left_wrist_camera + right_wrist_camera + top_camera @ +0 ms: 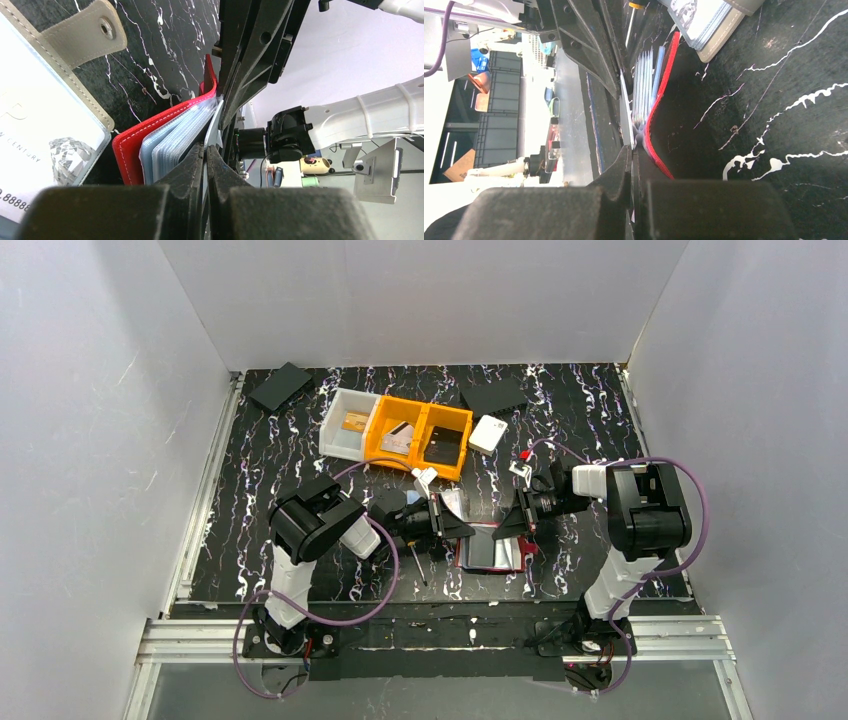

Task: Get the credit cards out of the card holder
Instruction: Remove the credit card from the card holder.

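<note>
**Red card holder clamped from both sides at mid-worktop**

Red card holder (495, 555) is lying open on the black marbled worktop (260, 500), between the two arms, with its stack of clear sleeves (170, 145) fanning upward.

Left end effector (206, 149) is pressing its fingers together on a thin pale leaf (213, 131) at the outer side of that stack. Right end effector (631, 150) is likewise pinching shut on a pale leaf at the holder's spine. I cannot tell whether either leaf is a card or a sleeve.

Obstructions: each arm's black finger frame is crowding the other's wrist view, sitting just beside the sleeves. A grey holder (75, 30) with a snap tab is lying just beside the red one, showing a white printed card.

Credit cards (399, 436) are lying in the left compartment of the orange bin (468, 425) at the rear; a tan one is sitting in the white bin (330, 435) touching it. A small white box (488, 433) and two black flat pieces (281, 386) are resting farther back.
</note>
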Controlling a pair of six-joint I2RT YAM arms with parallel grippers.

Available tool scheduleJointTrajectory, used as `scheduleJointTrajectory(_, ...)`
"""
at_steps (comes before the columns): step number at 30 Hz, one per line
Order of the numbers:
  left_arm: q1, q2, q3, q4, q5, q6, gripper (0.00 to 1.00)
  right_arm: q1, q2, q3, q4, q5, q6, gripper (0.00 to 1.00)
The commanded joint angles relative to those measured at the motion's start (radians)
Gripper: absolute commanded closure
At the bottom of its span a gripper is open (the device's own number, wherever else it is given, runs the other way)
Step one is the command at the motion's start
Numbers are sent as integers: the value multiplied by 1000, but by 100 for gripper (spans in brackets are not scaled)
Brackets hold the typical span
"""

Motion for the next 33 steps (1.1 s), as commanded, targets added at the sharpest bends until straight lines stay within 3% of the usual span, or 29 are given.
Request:
scheduleJointTrajectory(1,3,-2,19,13,22,5,100,-7,17,34,-34,-47,-22,99)
scheduleJointTrajectory(18,42,-19,-31,21,45,0,100,-31,44,46,-99,-26,-80,99)
scheduleJointTrajectory(21,43,-22,-32,23,46,-10,89,-31,42,48,-100,-23,-80,99)
scheduleJointTrajectory(33,43,-103,-115,15,19,-12,72,-33,15,128,-250,2,-210,99)
